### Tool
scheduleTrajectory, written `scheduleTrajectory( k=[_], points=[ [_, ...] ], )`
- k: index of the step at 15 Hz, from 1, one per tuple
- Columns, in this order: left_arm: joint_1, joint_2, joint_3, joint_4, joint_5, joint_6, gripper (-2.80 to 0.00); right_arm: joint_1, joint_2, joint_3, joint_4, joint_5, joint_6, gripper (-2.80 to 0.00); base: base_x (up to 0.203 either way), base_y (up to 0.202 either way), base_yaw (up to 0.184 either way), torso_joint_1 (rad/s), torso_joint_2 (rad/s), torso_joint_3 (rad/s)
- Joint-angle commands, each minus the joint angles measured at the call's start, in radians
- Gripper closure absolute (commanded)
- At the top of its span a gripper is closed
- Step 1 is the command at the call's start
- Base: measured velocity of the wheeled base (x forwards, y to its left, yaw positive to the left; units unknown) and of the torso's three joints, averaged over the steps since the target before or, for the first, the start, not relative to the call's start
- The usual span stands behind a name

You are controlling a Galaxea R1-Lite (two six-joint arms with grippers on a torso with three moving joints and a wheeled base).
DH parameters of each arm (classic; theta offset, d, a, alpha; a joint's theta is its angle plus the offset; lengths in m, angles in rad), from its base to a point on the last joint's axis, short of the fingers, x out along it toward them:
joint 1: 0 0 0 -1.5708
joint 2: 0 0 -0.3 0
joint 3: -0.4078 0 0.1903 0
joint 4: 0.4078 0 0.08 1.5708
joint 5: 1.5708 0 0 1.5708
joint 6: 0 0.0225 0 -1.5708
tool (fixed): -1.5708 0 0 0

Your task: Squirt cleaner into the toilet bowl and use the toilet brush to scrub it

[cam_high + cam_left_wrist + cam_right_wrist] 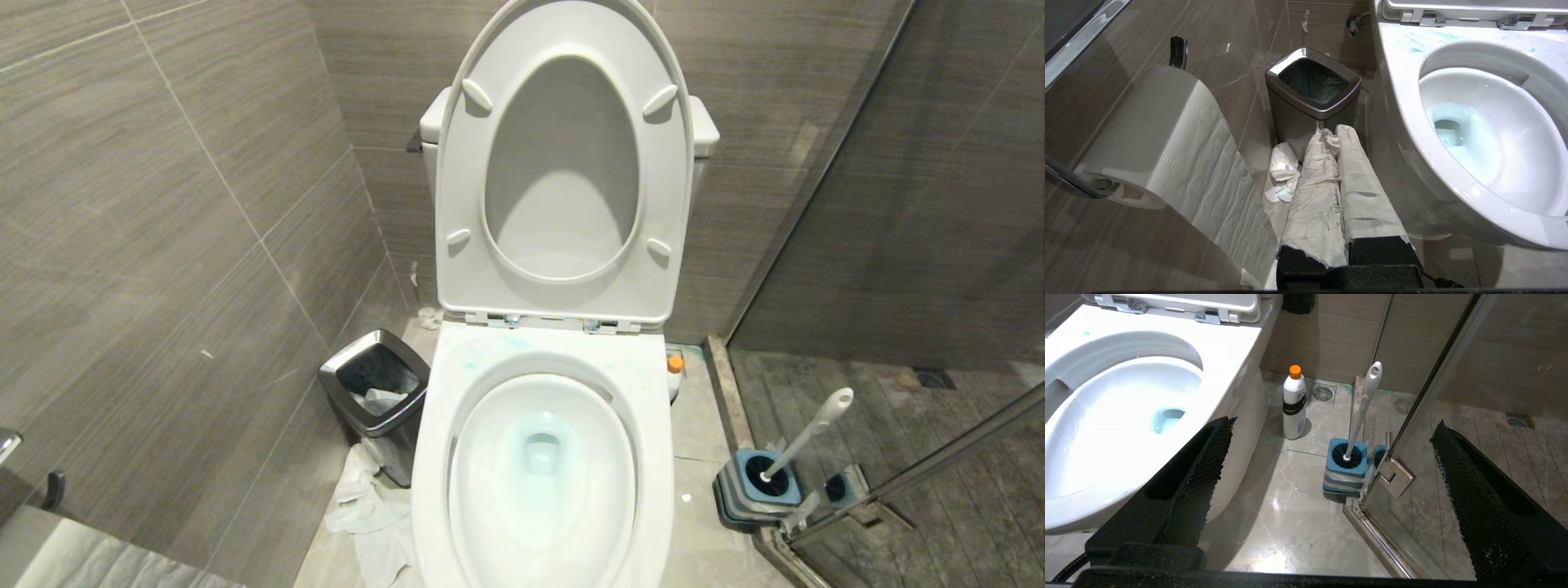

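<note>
Toilet bowl (pixel 543 465) in the middle of the floor, against the back wall, seat and lid (pixel 563 163) raised upright; pale turquoise water at the drain, faint blue-green smears on the broad rim by the chrome hinges (pixel 604 325). Cleaner (pixel 1294 402) upright on the floor just beside the bowl's right flank, near the back wall, orange cap on; in the head view only its cap and shoulder peeking out behind the rim. Toilet brush (pixel 1365 406) in its blue-and-grey striped holder (pixel 1345 469), handle leaning, on the floor right of the bowl, at the foot of the glass shower door (pixel 1437 375) and its metal hinge; apart from the cleaner, farther from the back wall.

Right pincer (pixel 1331 457) spread wide, holding nothing, hanging above the floor between bowl and shower door, with cleaner and brush visible between its black fingers (pixel 1200 465). Left pincer (pixel 1331 134) pressed together, fingers wrapped in whitish paper, pointing toward the steel-rimmed waste bin (pixel 1312 87) in the floor's left back corner, beside the bowl's left flank. Crumpled paper (pixel 1282 171) on the floor in front of the bin. Paper roll (pixel 1151 134) on a wall holder to the left, a sheet hanging down.
</note>
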Motion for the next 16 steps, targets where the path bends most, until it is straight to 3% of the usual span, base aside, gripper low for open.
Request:
scheduleTrajectory(
  k=[1, 16],
  points=[
    [0.0, 0.001, 0.006, 0.0, 0.0, 0.0, 0.0, 0.0, 0.0, 0.011, -0.001, 0.001, -0.001, -2.8, 0.0, 0.0, 0.0, 0.0, 0.0, 0.0],
    [0.0, 0.001, 0.006, 0.0, 0.0, 0.0, 0.0, 0.0, 0.0, 0.011, -0.001, 0.001, -0.001, -2.8, 0.0, 0.0, 0.0, 0.0, 0.0, 0.0]
  ],
)
